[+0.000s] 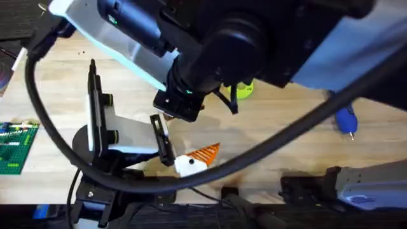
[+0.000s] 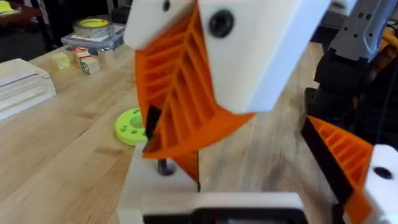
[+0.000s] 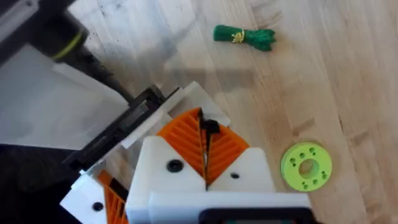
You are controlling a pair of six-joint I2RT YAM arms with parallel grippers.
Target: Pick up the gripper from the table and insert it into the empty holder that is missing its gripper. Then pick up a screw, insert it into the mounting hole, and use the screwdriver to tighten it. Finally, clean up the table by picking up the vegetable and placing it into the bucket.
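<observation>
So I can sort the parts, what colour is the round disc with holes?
Bright yellow-green disc, clearest in the right wrist view.

Overhead: fixed above table (image 1: 57, 89), looking down and forward; dark arm (image 1: 222, 44) close under lens blocks upper middle.

Left wrist: low, near-level across table toward far clutter; orange pad (image 2: 180, 93) and white holder (image 2: 261, 50) very close in front of lens.

Right wrist: looks steeply down at tabletop from near; own white and orange fingers (image 3: 205, 158) at lower edge.

Shared: green disc (image 2: 130, 126) (image 3: 306, 167) in both wrist views; orange pad (image 1: 203, 152) in overhead too.
</observation>
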